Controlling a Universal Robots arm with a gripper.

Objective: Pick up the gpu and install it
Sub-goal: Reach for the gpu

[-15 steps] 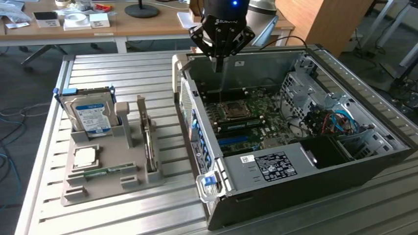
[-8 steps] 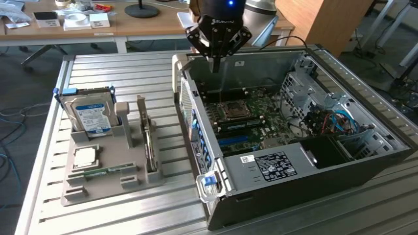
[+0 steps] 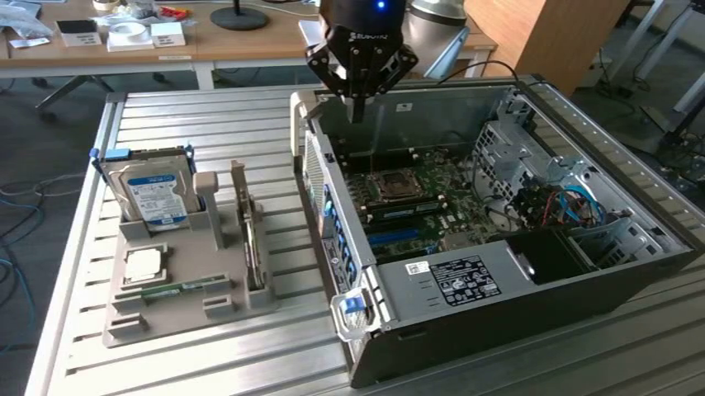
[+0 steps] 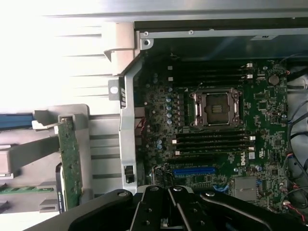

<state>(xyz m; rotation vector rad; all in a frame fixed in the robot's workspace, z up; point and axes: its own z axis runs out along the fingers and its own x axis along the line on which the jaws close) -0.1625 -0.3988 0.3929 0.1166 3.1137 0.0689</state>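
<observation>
Plainly unpicked, the gpu [image 3: 249,239] stands upright in the holder [image 3: 165,322] by the table's [image 3: 198,124] edge at the exterior view's left. The gripper [image 3: 355,107], fingers together and empty, hangs over the case's [image 3: 529,313] far corner. Grasping calls for fingers parted above the gpu.

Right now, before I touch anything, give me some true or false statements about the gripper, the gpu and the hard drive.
1. The gripper hangs shut and empty over the open computer case. True.
2. The gpu sits in the motherboard's blue slot. False: it stands on edge in the grey tray beside the case.
3. The hard drive is inside the case. False: it stands propped in the tray.
4. The blue slot is bare. True.
</observation>
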